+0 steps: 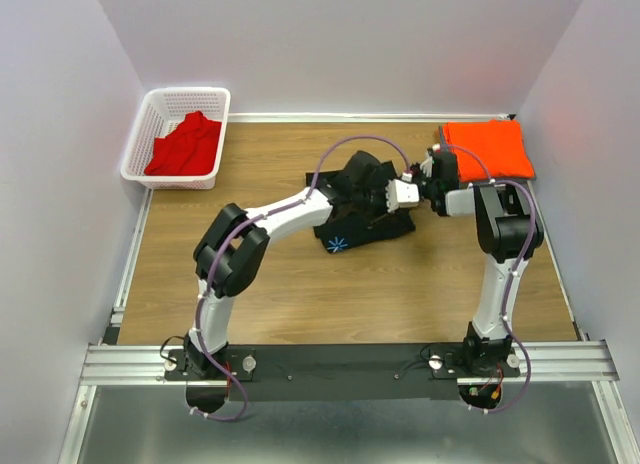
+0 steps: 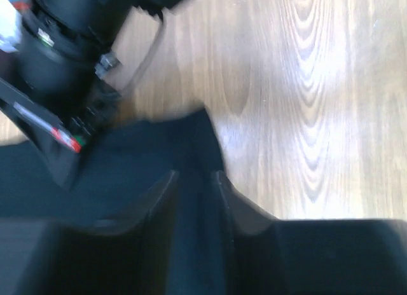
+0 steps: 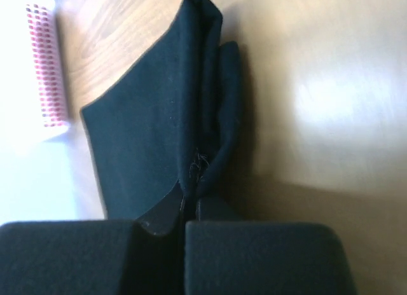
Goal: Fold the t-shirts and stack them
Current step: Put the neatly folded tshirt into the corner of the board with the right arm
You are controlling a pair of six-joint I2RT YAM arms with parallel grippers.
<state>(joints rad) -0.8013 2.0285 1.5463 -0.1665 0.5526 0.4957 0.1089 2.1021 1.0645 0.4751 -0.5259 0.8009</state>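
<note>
Currently the black t-shirt (image 1: 362,224) is lying bunched on the table (image 1: 260,294), nearer than and right of the white basket (image 1: 140,156). Only the right gripper (image 3: 189,209) is pinching its folds, jaws closed. The red t-shirt (image 1: 186,144) is sitting inside the basket, and the folded orange t-shirt (image 1: 486,148) is lying far to the basket's right.

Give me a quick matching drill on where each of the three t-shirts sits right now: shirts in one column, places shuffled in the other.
Shirts:
1. black t-shirt
2. orange t-shirt
3. red t-shirt

Places:
A. in the white basket, far left
B. middle of the table, gripped by the right hand
C. folded, far right corner

Pairs: 1-B, 2-C, 3-A.
</note>
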